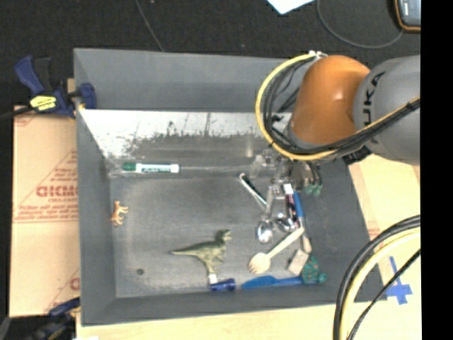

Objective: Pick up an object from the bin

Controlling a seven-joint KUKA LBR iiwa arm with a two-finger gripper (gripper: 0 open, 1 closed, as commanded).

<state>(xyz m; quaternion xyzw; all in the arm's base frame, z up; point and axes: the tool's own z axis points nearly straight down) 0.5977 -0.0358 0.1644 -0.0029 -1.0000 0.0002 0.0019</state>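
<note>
Green dinosaur [206, 251], white marker [152, 168]

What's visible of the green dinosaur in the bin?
Olive-green dinosaur, plastic by its look. It lies on the bin floor near the front wall, head to the right, thin tail stretched left, legs toward the front. Whether its feet touch the blue cap cannot be told. The hand is apart, up and right.

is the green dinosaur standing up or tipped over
Tipped over. The green dinosaur lies flat on its side on the bin floor, its whole profile facing up, legs pointing toward the near wall.
</note>
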